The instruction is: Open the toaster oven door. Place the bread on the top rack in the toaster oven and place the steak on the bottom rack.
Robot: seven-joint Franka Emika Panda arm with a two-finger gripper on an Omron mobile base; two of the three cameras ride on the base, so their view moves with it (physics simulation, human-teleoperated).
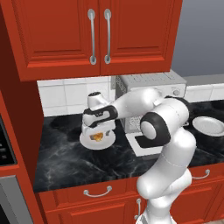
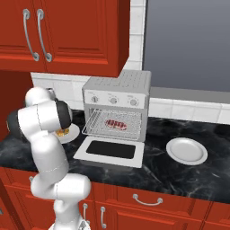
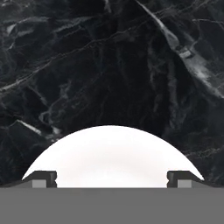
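Over on the left, the gripper (image 1: 98,131) is hanging right above a white plate (image 1: 85,141) holding the bread (image 1: 97,138), fingers (image 3: 43,178) spread wide apart. Further right, the toaster oven (image 2: 117,104) is sitting with its door (image 2: 111,152) dropped flat onto the counter (image 2: 179,175), steak (image 2: 117,123) probably lying on the bottom rack (image 2: 96,128). An empty plate (image 2: 187,150) is sitting beyond.

Red wooden wall cabinets (image 1: 94,35) with curved silver handles (image 1: 92,37) hang at twelve o'clock. Below them, white tile backsplash (image 1: 65,96) meets a black marble counter (image 1: 65,157). Red drawers (image 2: 148,197) run at six; grey wall (image 2: 188,45) at two.
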